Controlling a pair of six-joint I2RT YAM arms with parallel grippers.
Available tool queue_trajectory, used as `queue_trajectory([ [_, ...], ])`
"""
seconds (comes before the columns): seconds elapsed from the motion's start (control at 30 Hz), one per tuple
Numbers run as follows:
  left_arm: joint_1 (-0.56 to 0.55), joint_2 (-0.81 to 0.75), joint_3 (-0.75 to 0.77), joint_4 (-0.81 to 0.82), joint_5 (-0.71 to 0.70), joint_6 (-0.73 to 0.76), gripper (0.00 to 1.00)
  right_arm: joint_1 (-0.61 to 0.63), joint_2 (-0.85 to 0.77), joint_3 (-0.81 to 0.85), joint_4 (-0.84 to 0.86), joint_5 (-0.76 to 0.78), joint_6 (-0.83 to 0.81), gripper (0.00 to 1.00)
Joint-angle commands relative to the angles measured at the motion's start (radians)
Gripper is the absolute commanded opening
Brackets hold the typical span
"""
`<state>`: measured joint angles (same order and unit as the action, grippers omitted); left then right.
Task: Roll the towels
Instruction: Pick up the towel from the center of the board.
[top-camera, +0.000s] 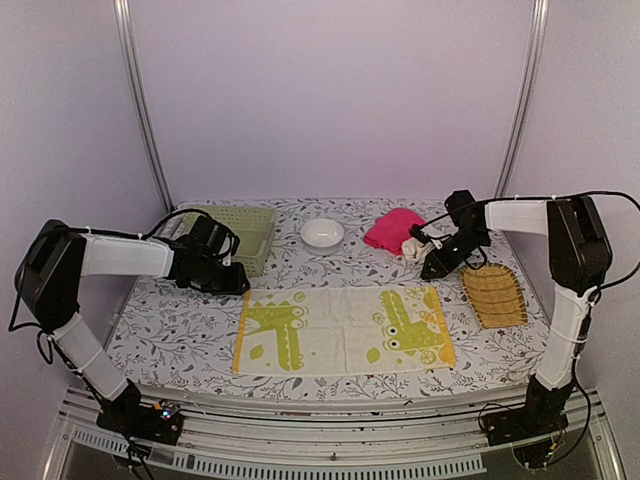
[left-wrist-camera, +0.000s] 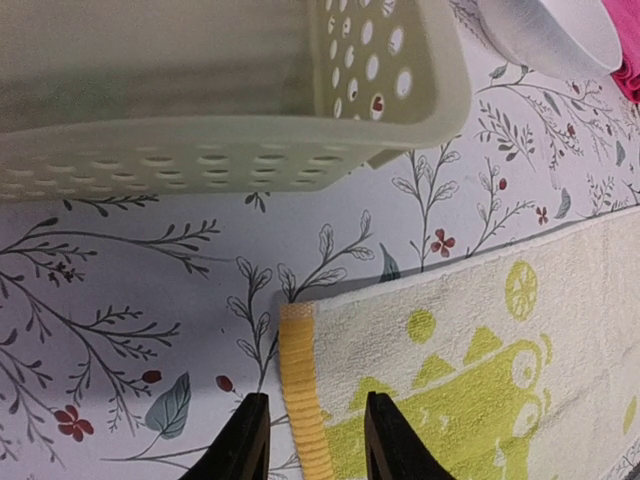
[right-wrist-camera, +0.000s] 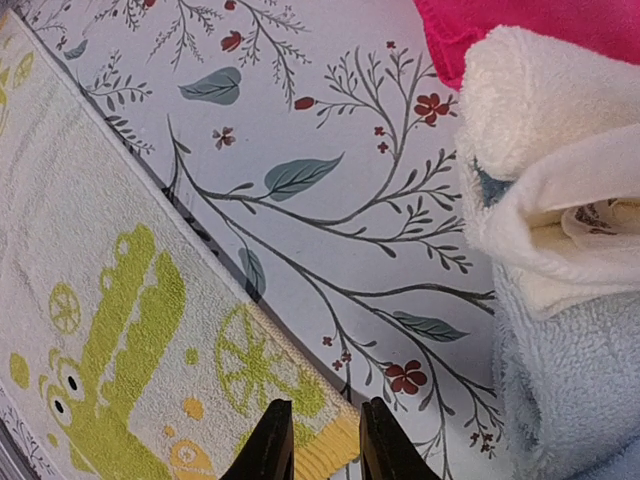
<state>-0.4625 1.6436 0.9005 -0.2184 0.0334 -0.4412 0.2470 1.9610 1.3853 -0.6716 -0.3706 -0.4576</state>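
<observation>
A yellow-green-and-cream towel (top-camera: 340, 328) lies spread flat across the near middle of the table. My left gripper (top-camera: 235, 283) hovers at its far left corner. In the left wrist view this gripper (left-wrist-camera: 310, 450) is open, its jaws on either side of the towel's yellow hem (left-wrist-camera: 300, 390). My right gripper (top-camera: 432, 270) is at the far right corner. Seen from its wrist, it (right-wrist-camera: 328, 445) is narrowly open over the yellow corner (right-wrist-camera: 335, 455), which lies flat. A pink towel (top-camera: 393, 228), a cream-white towel (right-wrist-camera: 530, 200) and a pale blue towel (right-wrist-camera: 560, 390) are bunched behind the right gripper.
A pale green basket (top-camera: 235, 235) stands just behind the left gripper, close to its wrist (left-wrist-camera: 230, 110). A white bowl (top-camera: 322, 233) sits at the back middle. A yellow woven tray (top-camera: 494, 295) lies right of the spread towel.
</observation>
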Motion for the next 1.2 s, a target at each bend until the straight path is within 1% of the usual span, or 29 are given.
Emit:
queue_trajectory([
  [0.0,0.010,-0.004,-0.005,0.032,0.000,0.012,0.35,0.006,0.017,-0.043,0.042,0.092,0.001,0.27],
  [0.27,0.010,0.015,0.008,0.028,-0.002,0.010,0.34,0.008,0.033,-0.086,0.069,0.157,0.001,0.28],
  [0.47,0.010,0.024,0.021,0.012,-0.018,0.019,0.34,0.013,0.027,-0.100,0.070,0.181,-0.014,0.32],
  [0.6,0.010,0.021,0.019,0.011,-0.025,0.018,0.34,0.016,0.038,-0.104,0.072,0.199,-0.016,0.32],
  [0.9,0.009,0.014,0.011,0.006,-0.037,0.021,0.34,0.075,0.069,-0.105,0.077,0.215,-0.042,0.33],
  [1.0,0.010,0.016,0.009,0.007,-0.038,0.019,0.34,0.079,0.091,-0.098,0.072,0.242,-0.041,0.30],
  [1.17,0.010,0.010,0.005,0.007,-0.042,0.021,0.34,0.079,0.089,-0.107,0.072,0.276,-0.047,0.18],
])
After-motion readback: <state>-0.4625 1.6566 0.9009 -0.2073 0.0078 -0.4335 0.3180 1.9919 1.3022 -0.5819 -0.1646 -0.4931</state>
